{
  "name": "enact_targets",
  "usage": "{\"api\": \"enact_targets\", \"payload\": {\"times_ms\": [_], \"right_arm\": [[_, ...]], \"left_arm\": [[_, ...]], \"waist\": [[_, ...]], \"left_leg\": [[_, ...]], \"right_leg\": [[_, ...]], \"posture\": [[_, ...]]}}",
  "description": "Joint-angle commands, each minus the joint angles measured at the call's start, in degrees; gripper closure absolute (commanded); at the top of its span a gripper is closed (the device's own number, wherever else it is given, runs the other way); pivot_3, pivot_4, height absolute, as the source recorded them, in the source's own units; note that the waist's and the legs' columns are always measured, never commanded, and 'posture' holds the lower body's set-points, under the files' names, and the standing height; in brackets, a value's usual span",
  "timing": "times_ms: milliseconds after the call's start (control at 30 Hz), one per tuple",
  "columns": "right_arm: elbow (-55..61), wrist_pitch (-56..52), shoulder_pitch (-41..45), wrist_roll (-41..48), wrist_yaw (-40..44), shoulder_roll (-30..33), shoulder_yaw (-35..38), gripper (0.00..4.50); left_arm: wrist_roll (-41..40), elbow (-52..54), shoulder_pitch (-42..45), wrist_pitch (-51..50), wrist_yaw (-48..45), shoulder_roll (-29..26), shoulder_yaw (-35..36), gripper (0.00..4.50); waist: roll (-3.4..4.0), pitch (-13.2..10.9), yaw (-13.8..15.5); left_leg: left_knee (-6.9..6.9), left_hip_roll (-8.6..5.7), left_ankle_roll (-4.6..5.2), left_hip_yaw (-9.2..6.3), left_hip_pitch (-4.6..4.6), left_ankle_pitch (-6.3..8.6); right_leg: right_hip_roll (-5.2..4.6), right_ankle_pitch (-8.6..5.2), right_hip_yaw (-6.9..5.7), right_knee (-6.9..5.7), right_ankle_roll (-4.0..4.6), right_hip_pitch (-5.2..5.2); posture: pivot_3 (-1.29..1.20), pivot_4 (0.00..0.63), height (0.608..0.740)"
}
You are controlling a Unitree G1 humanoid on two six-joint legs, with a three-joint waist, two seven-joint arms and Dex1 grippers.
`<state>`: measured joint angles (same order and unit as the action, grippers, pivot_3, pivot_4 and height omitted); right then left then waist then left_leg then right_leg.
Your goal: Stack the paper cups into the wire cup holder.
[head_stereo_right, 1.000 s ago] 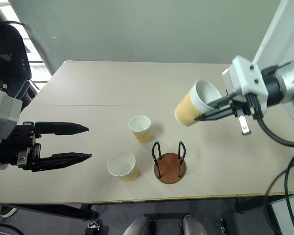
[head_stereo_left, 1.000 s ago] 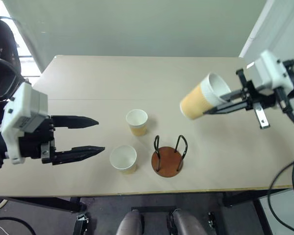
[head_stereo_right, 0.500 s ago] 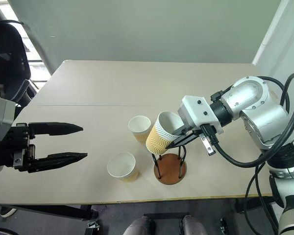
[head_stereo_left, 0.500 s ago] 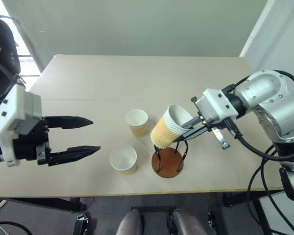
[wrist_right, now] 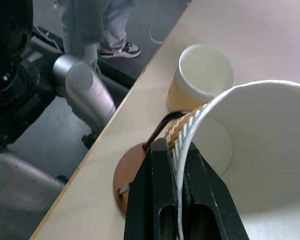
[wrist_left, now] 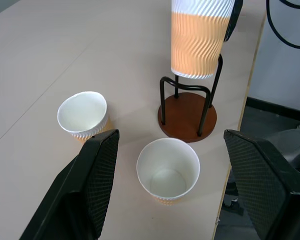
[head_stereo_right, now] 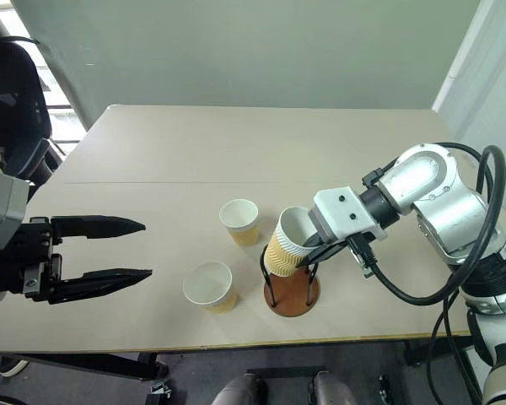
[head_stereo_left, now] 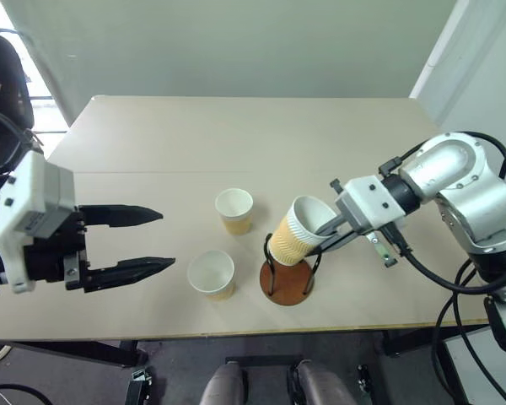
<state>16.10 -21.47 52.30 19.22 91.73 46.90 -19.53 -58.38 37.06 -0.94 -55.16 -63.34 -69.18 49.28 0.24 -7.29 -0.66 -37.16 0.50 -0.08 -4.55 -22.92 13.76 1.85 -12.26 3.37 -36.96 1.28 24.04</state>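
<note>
Just above the wire cup holder [head_stereo_left: 288, 272] on the tabletop [head_stereo_left: 236, 135], the right end effector [head_stereo_left: 327, 237] pinches a paper cup [head_stereo_left: 298, 231] by its rim, tilted, its base between the wire loops and short of the disc; straightening looks necessary.

The left gripper [head_stereo_left: 156, 240], two long black fingers on a white wrist block, hangs at nine o'clock, jaws spread wide, empty, pointing toward three o'clock. The right gripper [head_stereo_left: 320, 238] reaches in from three o'clock on a bent silver arm, angled down, fingers pinched shut on a ribbed yellow-tan paper cup's white rim [head_stereo_left: 310, 217].
</note>
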Motion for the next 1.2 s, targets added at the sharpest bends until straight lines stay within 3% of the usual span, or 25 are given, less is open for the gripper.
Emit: {"api": "enact_targets", "payload": {"times_ms": [33, 467, 600, 933, 1067, 1200], "right_arm": [[0.3, 2.2, 0.2, -1.9, 0.3, 0.5, -0.2, 4.49], [0.3, 4.0, 0.1, -3.0, 0.7, -0.6, -0.9, 4.49], [0.3, 3.9, 0.2, -2.9, 0.8, -0.5, -1.1, 3.66], [-1.4, 2.0, 0.8, -2.4, 0.5, 0.6, 1.1, 0.12], [-3.8, -2.6, -0.2, 1.2, 0.1, 4.4, 6.6, 0.05], [-3.7, -15.8, -4.8, 13.6, -1.6, 11.1, 20.9, 0.05]], "left_arm": [[-0.5, 0.0, 1.0, 0.3, 0.3, -1.0, 1.4, 0.92], [0.0, 1.0, 1.3, 0.5, 0.3, -1.5, 1.2, 0.92], [-0.7, 1.0, 1.9, 0.4, 0.5, -1.7, 1.2, 0.92], [0.5, 0.6, 1.7, 2.1, -3.8, -3.9, -1.5, 0.92], [6.1, -0.3, 0.5, 6.7, -8.3, -6.7, -7.2, 0.92], [11.9, 0.0, 2.7, 13.8, -9.8, -9.5, -19.2, 0.92]], "waist": [[0.00, 0.0, 0.0], [0.00, 0.0, 0.0], [0.00, 0.0, 0.0], [0.00, 0.0, 0.0], [0.01, 0.0, 0.2], [-0.03, 0.0, 0.9]], "left_leg": [[0.00, 0.01, 0.00, 0.00, 0.00, 0.00], [0.00, 0.02, 0.00, 0.02, -0.01, 0.01], [0.01, 0.02, -0.01, 0.03, -0.01, 0.01], [0.01, 0.03, -0.02, 0.03, -0.01, 0.02], [-0.01, 0.02, -0.02, 0.04, -0.06, 0.02], [0.00, 0.02, -0.03, 0.06, -0.14, 0.07]], "right_leg": [[0.00, 0.00, 0.00, 0.00, 0.00, 0.00], [0.00, 0.01, 0.00, 0.01, 0.02, 0.00], [0.00, 0.01, 0.00, 0.01, 0.02, 0.00], [0.00, 0.01, 0.00, 0.01, 0.02, 0.01], [0.00, 0.01, 0.02, 0.03, 0.03, 0.02], [0.00, -0.02, 0.06, 0.06, 0.06, 0.04]], "posture": [[0.00, 0.150, 0.740], [0.00, 0.150, 0.740], [0.00, 0.150, 0.740], [0.00, 0.150, 0.740], [0.00, 0.150, 0.740], [0.00, 0.150, 0.740]]}}
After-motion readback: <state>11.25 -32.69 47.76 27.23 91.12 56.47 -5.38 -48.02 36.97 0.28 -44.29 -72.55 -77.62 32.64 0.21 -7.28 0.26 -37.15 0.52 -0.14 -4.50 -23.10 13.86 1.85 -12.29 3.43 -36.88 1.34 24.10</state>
